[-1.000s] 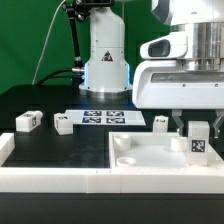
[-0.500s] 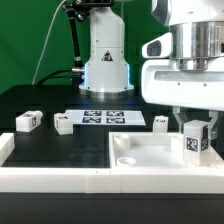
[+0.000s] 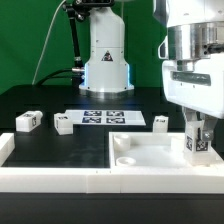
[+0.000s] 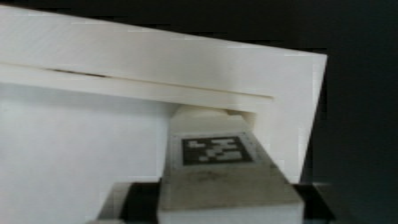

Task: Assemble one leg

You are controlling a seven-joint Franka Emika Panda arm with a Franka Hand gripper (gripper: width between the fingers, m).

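got my end effector (image 3: pixel 198 128) pinching the leg (image 3: pixel 199 141) upright, long axis vertical, standing in the tabletop's (image 3: pixel 150 157) near-right corner

No words or numbers I can read, only black-and-white square tags on the leg (image 3: pixel 198 144) in my grip, the loose legs, the marker board (image 3: pixel 103 118)

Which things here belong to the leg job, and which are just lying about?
In the job:
- the leg, held upright in the gripper
- the square top piece under it

Lying about:
- three spare legs
- the marker board
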